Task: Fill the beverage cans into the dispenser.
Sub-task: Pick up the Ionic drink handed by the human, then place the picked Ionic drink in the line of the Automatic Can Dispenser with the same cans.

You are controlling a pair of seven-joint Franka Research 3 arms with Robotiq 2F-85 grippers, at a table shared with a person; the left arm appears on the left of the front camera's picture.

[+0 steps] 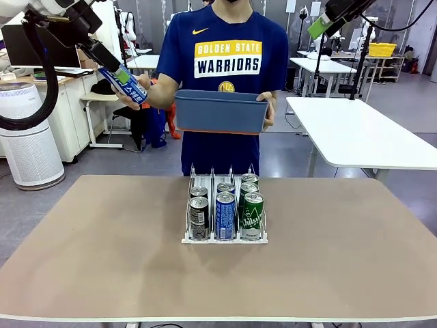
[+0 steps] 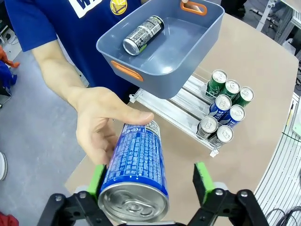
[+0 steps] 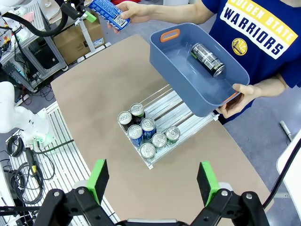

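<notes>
This is the handover: the person's hand point(image 2: 101, 125) holds a blue-and-white can point(image 2: 134, 174) out past the table's point(image 1: 102, 260) far left corner. My left jaws stand spread around it, one pad touching, the other clear. Next, I judge, I close squarely and carry it to the dispenser point(image 1: 224, 240) mid-table; my right jaws hang spread, high above.

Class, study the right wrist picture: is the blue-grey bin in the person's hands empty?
No, a black can lies on its side inside the bin.
</notes>
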